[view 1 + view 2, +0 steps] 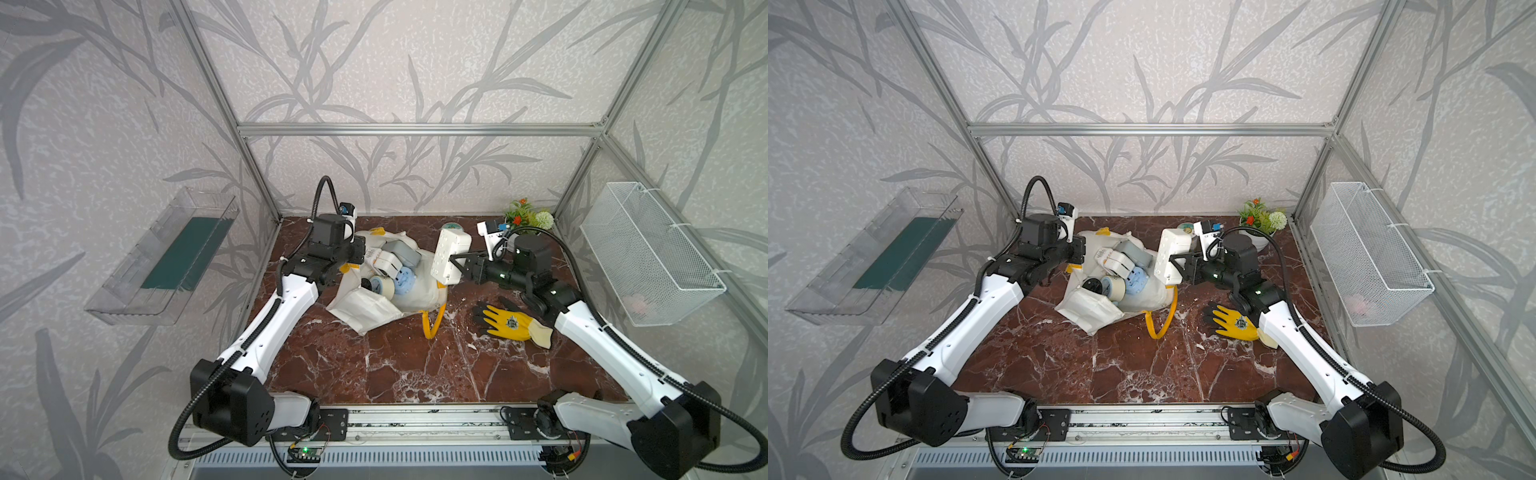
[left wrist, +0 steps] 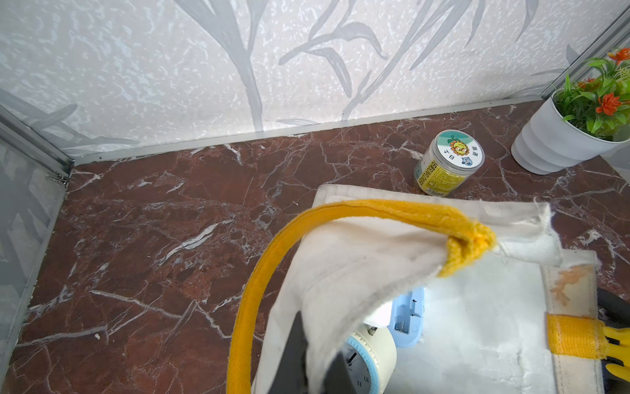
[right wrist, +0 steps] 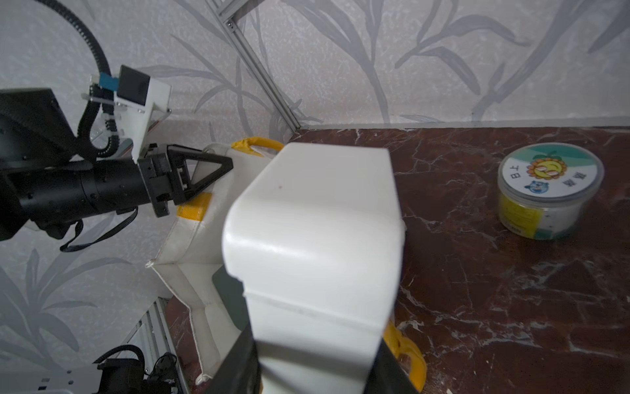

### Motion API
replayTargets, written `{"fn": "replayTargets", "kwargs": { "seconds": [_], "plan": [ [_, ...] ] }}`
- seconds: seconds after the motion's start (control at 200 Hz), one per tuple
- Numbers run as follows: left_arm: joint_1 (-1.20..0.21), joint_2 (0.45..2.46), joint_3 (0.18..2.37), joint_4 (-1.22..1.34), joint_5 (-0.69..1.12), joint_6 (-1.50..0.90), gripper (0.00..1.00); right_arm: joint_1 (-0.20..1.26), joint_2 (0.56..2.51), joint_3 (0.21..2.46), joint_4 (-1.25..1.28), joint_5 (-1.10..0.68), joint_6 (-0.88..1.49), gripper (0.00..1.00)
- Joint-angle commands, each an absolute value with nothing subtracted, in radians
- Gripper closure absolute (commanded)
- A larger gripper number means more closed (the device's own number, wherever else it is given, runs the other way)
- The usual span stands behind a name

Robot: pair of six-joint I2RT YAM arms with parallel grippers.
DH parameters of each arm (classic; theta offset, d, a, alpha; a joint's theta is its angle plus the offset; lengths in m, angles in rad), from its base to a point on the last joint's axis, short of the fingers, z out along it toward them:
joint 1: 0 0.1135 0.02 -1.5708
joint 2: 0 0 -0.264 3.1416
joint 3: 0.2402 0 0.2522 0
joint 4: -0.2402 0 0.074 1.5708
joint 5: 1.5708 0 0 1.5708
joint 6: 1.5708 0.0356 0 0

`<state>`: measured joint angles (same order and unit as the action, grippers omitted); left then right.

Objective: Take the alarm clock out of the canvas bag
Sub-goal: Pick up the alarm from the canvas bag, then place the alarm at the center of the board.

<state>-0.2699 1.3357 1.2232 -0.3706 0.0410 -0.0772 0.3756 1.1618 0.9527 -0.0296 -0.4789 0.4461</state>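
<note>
Jar (image 2: 449, 163), glove (image 1: 509, 322), white box (image 1: 451, 255) near canvas bag (image 1: 422, 286)

- Left arm (image 1: 293, 301) and right arm (image 1: 598, 345): white shells, black joint housings dotted with small screw holes.
- Black ribbed cable conduit (image 3: 89, 37) loops along each arm.
- Left tool (image 3: 229, 164): black, open-framed triangular fingers.
- White wrist camera bracket (image 3: 143, 102) with a blue connector.
- Green lights (image 1: 503, 275) on the right arm's black joints.

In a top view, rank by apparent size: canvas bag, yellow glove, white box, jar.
1. canvas bag
2. yellow glove and white box: alike, and the box is lifted nearer the camera, so unranked
3. jar, partly hidden
</note>
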Motion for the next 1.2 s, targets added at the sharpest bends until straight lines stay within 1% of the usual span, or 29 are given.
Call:
{"fn": "replayTargets", "kwargs": {
  "seconds": [0.0,0.205,0.365,0.62,0.785,0.86,0.935,1.195],
  "plan": [
    [-0.262,1.270,1.236,-0.288,0.003,-0.040,1.00,0.304,1.128,0.911,0.092,-0.571,0.543,0.73],
    [-0.256,1.255,1.235,-0.307,-0.018,-0.020,1.00,0.193,1.135,0.840,0.106,-0.584,0.606,0.73],
    [-0.234,1.226,1.215,-0.326,-0.030,-0.020,1.00,0.158,1.161,0.809,0.091,-0.593,0.612,0.73],
    [-0.179,1.152,1.172,-0.339,-0.039,-0.016,1.00,0.155,1.261,0.806,0.051,-0.613,0.597,0.73],
    [-0.157,1.133,1.164,-0.355,-0.032,-0.008,1.00,0.159,1.403,0.875,-0.063,-0.687,0.525,0.73],
    [-0.152,1.129,1.160,-0.351,-0.032,-0.010,1.00,0.163,1.471,0.904,-0.096,-0.700,0.503,0.75],
    [-0.146,1.125,1.157,-0.341,-0.025,-0.016,1.00,0.168,1.519,0.916,-0.099,-0.689,0.487,0.77],
    [-0.138,1.132,1.157,-0.317,-0.007,-0.017,1.00,0.191,1.640,0.979,-0.135,-0.689,0.427,0.76]
  ]
}}
